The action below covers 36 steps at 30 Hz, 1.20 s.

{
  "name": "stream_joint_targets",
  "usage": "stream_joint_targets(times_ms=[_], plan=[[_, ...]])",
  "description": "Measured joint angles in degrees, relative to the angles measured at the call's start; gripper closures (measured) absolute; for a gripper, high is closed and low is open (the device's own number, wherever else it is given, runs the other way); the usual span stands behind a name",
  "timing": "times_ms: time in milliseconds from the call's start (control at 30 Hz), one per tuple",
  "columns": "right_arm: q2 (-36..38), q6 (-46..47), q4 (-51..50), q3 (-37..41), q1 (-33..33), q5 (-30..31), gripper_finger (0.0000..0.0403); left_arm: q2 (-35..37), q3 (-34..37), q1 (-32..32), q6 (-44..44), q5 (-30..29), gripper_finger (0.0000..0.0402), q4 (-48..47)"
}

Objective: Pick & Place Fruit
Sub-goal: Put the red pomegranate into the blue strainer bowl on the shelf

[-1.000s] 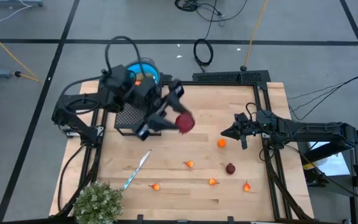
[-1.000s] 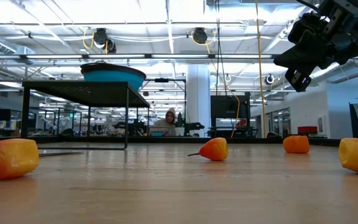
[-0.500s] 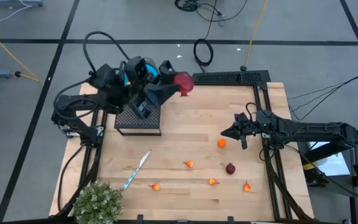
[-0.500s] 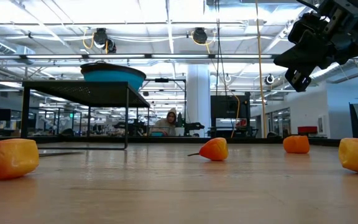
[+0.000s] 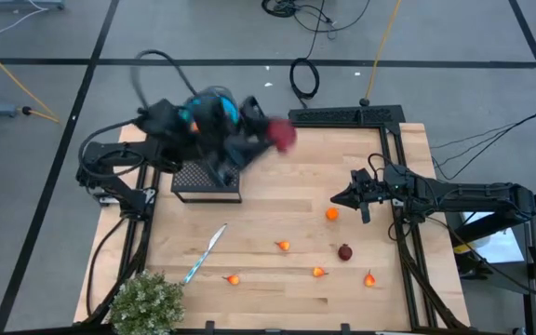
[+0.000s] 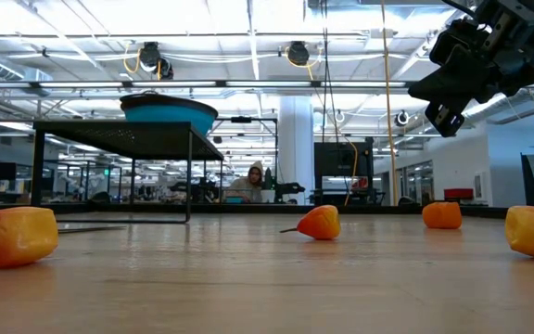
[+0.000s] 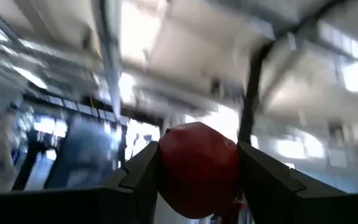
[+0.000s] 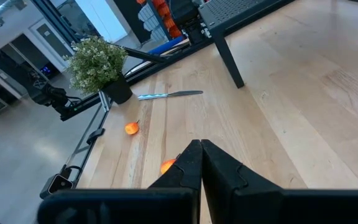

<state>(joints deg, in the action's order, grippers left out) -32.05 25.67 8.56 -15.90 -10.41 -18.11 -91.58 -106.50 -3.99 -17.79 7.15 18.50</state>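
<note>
My left gripper (image 5: 270, 136) is raised over the table's far part, just right of the blue bowl (image 5: 214, 104) that sits on a black stand (image 5: 207, 179), and it is shut on a dark red ball (image 5: 283, 136). Other fruit lies on the wood: an orange ball (image 5: 331, 214), a dark red ball (image 5: 344, 251) and several small orange bits (image 5: 283, 246). My right gripper (image 5: 337, 198) hovers shut at the table's right side, just beyond the orange ball and touching nothing. My left gripper pinches the dark red ball (image 7: 197, 168) between its two fingers (image 7: 143, 177), one on each side of its widest part. The fingers reach it from the table's left and tilt upward, as ceiling shows behind them. The ball is lifted clear of the table.
A blue-handled knife (image 5: 205, 251) lies near the left front, and a bushy green plant (image 5: 145, 302) stands at the near left corner. In the low view, orange bits (image 6: 319, 223) lie across the wood. A black frame (image 5: 342, 116) runs along the far edge.
My left gripper, still shut on the red ball, has swung from beside the stand's right side toward the far edge, then a little to the right, ending beside the blue bowl. The right arm and the fruit on the table have stayed still.
</note>
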Motion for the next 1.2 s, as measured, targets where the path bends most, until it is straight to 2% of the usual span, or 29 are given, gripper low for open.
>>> stream_joint_targets(times_ms=[100, 200, 400, 600, 800, 900, 1033, 1200], plan=[[0.0, 0.0, 0.0, 0.0, 0.0, 0.0, 0.0403, 0.0, 0.0, 0.0, 4.1, 8.7, 0.0220, -14.2], [0.0, 0.0, 0.0, 0.0, 0.0, 0.0, 0.0403, -0.1, 0.0, -0.1, 3.2, 10.8, 0.0220, -29.4], [0.0, 0.0, 0.0, 0.0, 0.0, 0.0, 0.0403, -0.2, 0.0, 0.4, -5.5, 2.4, 0.0220, -56.9], [0.0, 0.0, -0.1, 0.0, 0.0, 0.0, 0.0403, -0.2, 0.0, 2.8, -13.9, -2.2, 0.0220, -75.5], [0.0, 0.0, -0.1, 0.0, 0.0, 0.0, 0.0403, -0.1, 0.0, 7.2, -19.2, -13.7, 0.0220, -92.8], [0.0, 0.0, -0.1, 0.0, 0.0, 0.0, 0.0403, -0.1, 0.0, 9.9, -20.5, -20.0, 0.0220, -98.7], [0.0, 0.0, -0.1, 0.0, 0.0, 0.0, 0.0403, -0.1, 0.0, 13.8, -19.5, -28.2, 0.0220, -101.2], [0.0, 0.0, -0.1, 0.0, 0.0, 0.0, 0.0403, -0.1, 0.0, 20.3, -14.6, -33.5, 0.0220, -101.1]])
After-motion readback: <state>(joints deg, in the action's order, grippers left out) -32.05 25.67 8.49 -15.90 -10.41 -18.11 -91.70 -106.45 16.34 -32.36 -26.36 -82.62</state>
